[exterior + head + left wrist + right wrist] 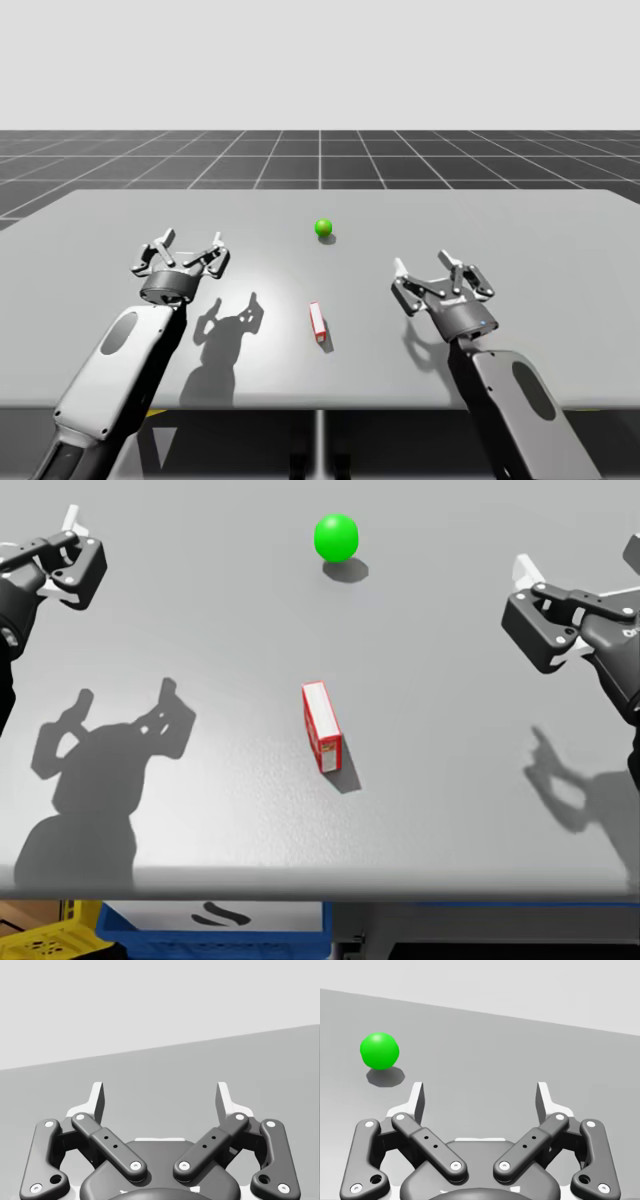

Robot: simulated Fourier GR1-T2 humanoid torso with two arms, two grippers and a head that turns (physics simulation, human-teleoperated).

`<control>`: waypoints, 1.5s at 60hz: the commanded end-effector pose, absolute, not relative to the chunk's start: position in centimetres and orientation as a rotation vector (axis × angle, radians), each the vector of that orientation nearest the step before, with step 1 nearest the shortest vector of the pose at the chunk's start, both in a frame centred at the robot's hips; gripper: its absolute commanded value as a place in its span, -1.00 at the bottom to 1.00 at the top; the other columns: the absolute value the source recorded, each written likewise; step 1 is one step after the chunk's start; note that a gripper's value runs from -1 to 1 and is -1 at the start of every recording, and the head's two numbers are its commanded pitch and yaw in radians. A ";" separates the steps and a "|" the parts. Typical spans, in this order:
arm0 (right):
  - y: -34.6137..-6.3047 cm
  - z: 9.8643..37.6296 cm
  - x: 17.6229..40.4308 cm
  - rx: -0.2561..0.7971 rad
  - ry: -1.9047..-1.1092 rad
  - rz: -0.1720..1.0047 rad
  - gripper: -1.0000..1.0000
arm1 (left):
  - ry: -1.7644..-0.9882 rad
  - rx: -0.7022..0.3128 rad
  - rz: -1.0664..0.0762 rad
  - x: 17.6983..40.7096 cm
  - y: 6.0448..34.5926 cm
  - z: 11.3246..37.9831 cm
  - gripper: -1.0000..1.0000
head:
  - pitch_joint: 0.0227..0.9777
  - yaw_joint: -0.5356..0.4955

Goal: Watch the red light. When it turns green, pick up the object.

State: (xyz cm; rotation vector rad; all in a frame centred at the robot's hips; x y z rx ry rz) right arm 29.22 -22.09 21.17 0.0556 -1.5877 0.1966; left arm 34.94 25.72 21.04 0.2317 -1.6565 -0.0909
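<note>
Table (560,300): grey and flat, carrying the box and the signal light.

Step in hand: the light reads green, so I judge the waiting phase over. The pick-up has not yet begun.

Left gripper (190,250): fingers spread apart with nothing between them, held above the table's left half and well apart from the box.

Right gripper (432,272): fingers likewise spread and empty, above the right half, also well apart from the box.

Red box (322,726): narrow, red with a white face. It lies near the table's middle, between the two grippers and nearer my edge than either, touching neither. Its long axis runs roughly away from me, slightly skewed.

Next move (judgement): one arm must swing inward and descend, with the wrist turned so the fingers straddle the box's thin width before closing.

Light (379,1050): a green ball beyond the box and clear of it, ahead of the right gripper and off to its inner side.
</note>
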 end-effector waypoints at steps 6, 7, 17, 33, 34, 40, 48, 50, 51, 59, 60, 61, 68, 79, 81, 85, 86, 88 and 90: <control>-19.8 21.7 24.1 0.172 -1.561 0.218 -1.00 | -1.648 0.228 -0.099 35.0 25.2 20.7 -1.00 | 0.89 0.06; -19.7 21.7 23.8 0.177 -1.560 0.222 -1.00 | -1.647 0.227 -0.099 35.0 25.1 20.7 -1.00 | 0.89 0.06; -17.4 20.4 19.9 0.256 -1.528 0.250 -1.00 | -1.648 0.229 -0.095 35.0 25.2 20.7 -1.00 | 0.89 0.07; -14.8 19.1 16.2 0.355 -1.464 0.326 -1.00 | -1.648 0.226 -0.102 35.0 25.1 20.7 -1.00 | 0.89 0.06; -14.6 19.0 16.1 0.361 -1.460 0.326 -1.00 | -1.648 0.226 -0.102 35.0 25.1 20.7 -1.00 | 0.89 0.06; -13.8 18.4 15.7 0.393 -1.431 0.319 -1.00 | -1.647 0.226 -0.103 35.1 25.1 20.6 -1.00 | 0.89 0.06; -12.7 17.3 15.5 0.417 -1.400 0.324 -1.00 | -1.646 0.224 -0.107 35.1 25.0 20.6 -1.00 | 0.90 0.07; -12.6 17.2 15.5 0.420 -1.398 0.329 -1.00 | -1.646 0.224 -0.107 35.1 25.0 20.6 -1.00 | 0.90 0.07; -12.5 17.2 15.5 0.423 -1.396 0.328 -1.00 | -1.646 0.224 -0.107 35.1 25.0 20.6 -1.00 | 0.90 0.07; -11.1 16.1 15.3 0.449 -1.357 0.341 -1.00 | -1.646 0.223 -0.109 35.0 25.0 20.6 -1.00 | 0.90 0.07; -10.8 15.9 15.2 0.454 -1.346 0.346 -1.00 | -1.646 0.223 -0.109 35.0 25.0 20.6 -1.00 | 0.90 0.07; -10.6 15.8 15.3 0.454 -1.344 0.349 -1.00 | -1.646 0.223 -0.109 35.0 25.0 20.6 -1.00 | 0.90 0.07; -9.6 15.3 15.5 0.463 -1.316 0.338 -1.00 | -1.647 0.223 -0.110 35.0 24.9 20.6 -1.00 | 0.90 0.06; -8.0 14.9 16.5 0.446 -1.315 0.316 -1.00 | -1.649 0.220 -0.111 35.0 24.8 20.6 -1.00 | 0.89 0.07; -7.6 14.7 16.8 0.429 -1.322 0.321 -1.00 | -1.650 0.219 -0.111 34.9 24.8 20.7 -1.00 | 0.89 0.07; -7.2 14.6 17.2 0.409 -1.332 0.326 -1.00 | -1.651 0.218 -0.111 34.9 24.8 20.7 -1.00 | 0.88 0.07; -6.9 14.5 17.4 0.398 -1.334 0.330 -1.00 | -1.652 0.217 -0.112 34.9 24.8 20.7 -1.00 | 0.88 0.07; -6.7 14.5 17.6 0.387 -1.339 0.332 -1.00 | -1.652 0.216 -0.112 34.9 24.8 20.7 -1.00 | 0.88 0.07; -6.5 14.4 17.8 0.364 -1.348 0.337 -1.00 | -1.653 0.216 -0.113 34.9 24.8 20.8 -1.00 | 0.88 0.07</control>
